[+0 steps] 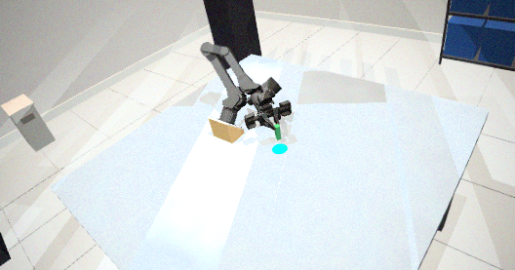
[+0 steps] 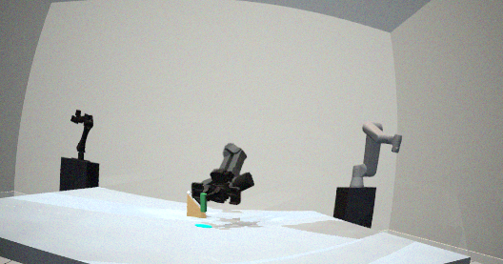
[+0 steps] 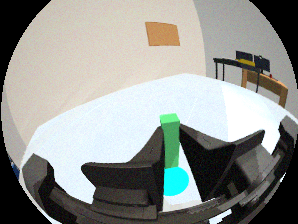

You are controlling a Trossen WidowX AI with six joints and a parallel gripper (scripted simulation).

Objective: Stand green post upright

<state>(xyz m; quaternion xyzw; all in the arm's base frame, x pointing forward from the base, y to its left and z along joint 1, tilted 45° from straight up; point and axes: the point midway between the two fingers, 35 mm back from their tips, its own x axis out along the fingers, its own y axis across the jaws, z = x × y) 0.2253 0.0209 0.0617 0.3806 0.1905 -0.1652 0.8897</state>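
The green post (image 1: pixel 278 132) (image 2: pixel 203 202) (image 3: pixel 171 142) is upright and held between the fingertips of my gripper (image 1: pixel 276 126) (image 2: pixel 205 199) (image 3: pixel 171 131), which is shut on it. The post's lower end is above the table in the exterior view. The cyan circle (image 1: pixel 280 149) (image 2: pixel 203 226) (image 3: pixel 176 181) lies flat on the table, just below the post in the top and exterior views. In the wrist view the circle shows below the post, partly hidden by the left finger.
An orange-tan wedge block (image 1: pixel 225 131) (image 2: pixel 194 208) stands on the table (image 1: pixel 341 189) (image 2: pixel 119 233) beside the arm's base, left of the post in the top view. Other arms on black pedestals (image 1: pixel 234 23) (image 2: pixel 79 174) stand beyond the table.
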